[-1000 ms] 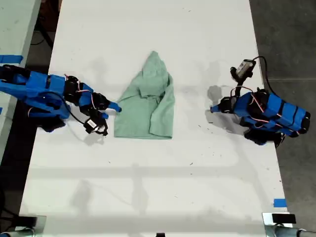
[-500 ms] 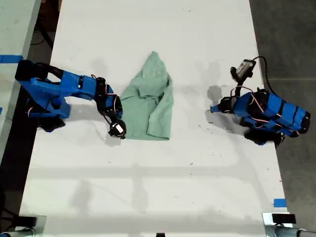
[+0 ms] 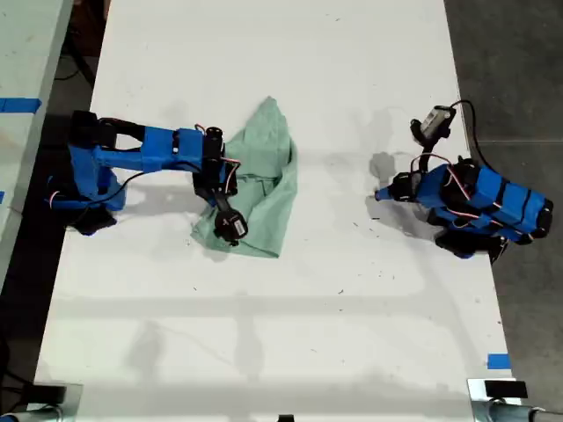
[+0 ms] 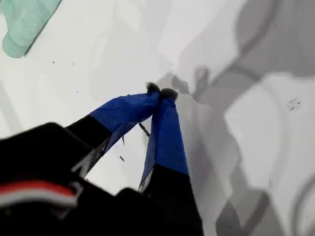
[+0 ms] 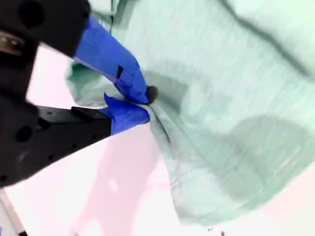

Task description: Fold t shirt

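The pale mint-green t shirt (image 3: 268, 189) lies bunched on the white table (image 3: 281, 334), its pointed end toward the far edge. My second gripper (image 3: 225, 186) reaches over the shirt's side that faces the exterior view's left. In the second wrist view that gripper (image 5: 145, 103) is shut on a fold of the t shirt (image 5: 221, 98), and the cloth gathers at its blue fingertips (image 5: 130, 115). My first gripper (image 3: 380, 194) rests low at the exterior view's right, well apart from the shirt. Its jaws (image 4: 160, 91) are shut on nothing above bare table, with a corner of the t shirt (image 4: 24, 19) far off.
A piece of blue tape (image 3: 498, 360) and a metal bracket (image 3: 497, 388) sit near the table's front corner at the exterior view's right. Dark floor (image 3: 510, 61) borders that side. Another pale table with blue tape (image 3: 19, 105) stands at the exterior view's left.
My second arm swung from beside the shirt over its edge and took hold of the fabric. The shirt has bunched and shifted toward the exterior view's left. The first arm has stayed still.
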{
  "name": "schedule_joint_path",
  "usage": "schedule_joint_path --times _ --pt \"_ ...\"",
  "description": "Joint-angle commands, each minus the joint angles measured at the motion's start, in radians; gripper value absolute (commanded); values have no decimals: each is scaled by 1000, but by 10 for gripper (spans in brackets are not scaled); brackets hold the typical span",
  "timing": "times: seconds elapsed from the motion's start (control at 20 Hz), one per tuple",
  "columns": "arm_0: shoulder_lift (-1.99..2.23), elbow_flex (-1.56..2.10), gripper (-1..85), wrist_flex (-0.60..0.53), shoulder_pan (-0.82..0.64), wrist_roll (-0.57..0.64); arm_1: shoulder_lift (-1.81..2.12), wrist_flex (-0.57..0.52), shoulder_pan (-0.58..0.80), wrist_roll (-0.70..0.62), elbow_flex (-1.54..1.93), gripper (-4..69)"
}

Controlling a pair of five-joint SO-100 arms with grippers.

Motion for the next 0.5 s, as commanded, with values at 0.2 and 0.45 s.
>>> schedule_joint_path --times 0.2,0.45 --pt "-81 -416 -3 29 52 112 8 -6 -5 9 52 7" --pt "-155 -482 188 -81 89 235 8 -6 -5 9 52 7"
